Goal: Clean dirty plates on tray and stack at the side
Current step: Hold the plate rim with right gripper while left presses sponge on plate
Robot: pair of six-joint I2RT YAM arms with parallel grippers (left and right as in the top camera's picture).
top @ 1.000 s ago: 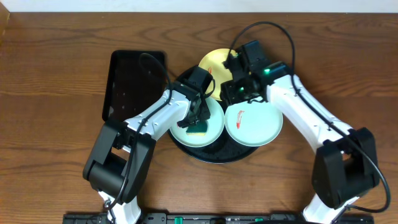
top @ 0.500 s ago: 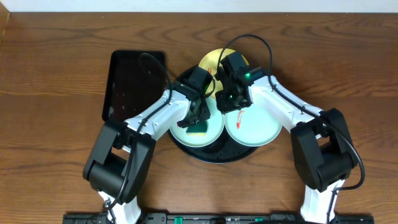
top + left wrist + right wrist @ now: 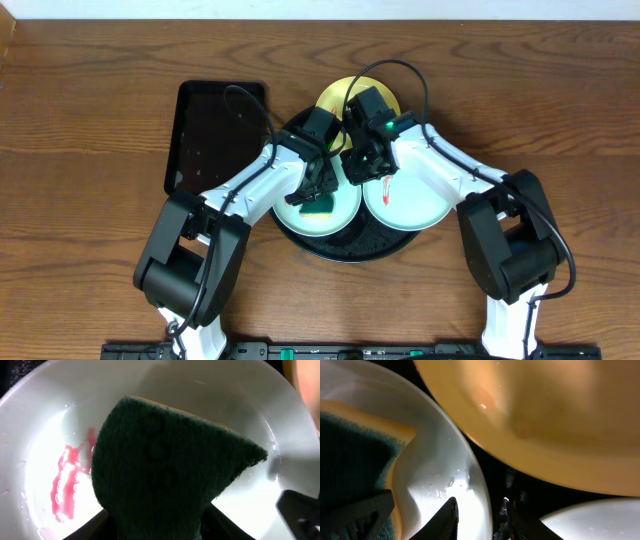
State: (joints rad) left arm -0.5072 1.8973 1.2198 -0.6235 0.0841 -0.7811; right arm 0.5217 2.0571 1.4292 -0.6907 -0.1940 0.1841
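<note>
The round tray [image 3: 345,250] is black w/ a raised rim and a grainy floor, and it stands in the middle of the brown wood-grain table [image 3: 90,80]. All three plates lie on it; none is stacked at the side. They are shallow, round and glossy.

The yellow plate [image 3: 545,410] is at the far side. It has a smooth curved wall and a few small droplets.

The left plate [image 3: 40,425] is pale mint and looks almost white from close. It is wet and has a thin pink smear [image 3: 67,482] on the floor. The L gripper [image 3: 318,190] is clamped on the sponge [image 3: 165,470] and presses it on this plate. The sponge has a dark green fibrous scrub face, a yellow foam layer at the edge, and is bent to a blunt point.

The right plate [image 3: 420,205] is mint too, w/ a short red-orange streak [image 3: 386,190] near its rim.

The R gripper [image 3: 481,507] sits astride the rim of the left plate, one finger over the inside and the other over the dark gap btw. the plates. If the pads really pinch the rim, I cannot tell.

To the L, apart from the round tray, lies a rectangular tray [image 3: 205,135], black w/ rounded corners.
</note>
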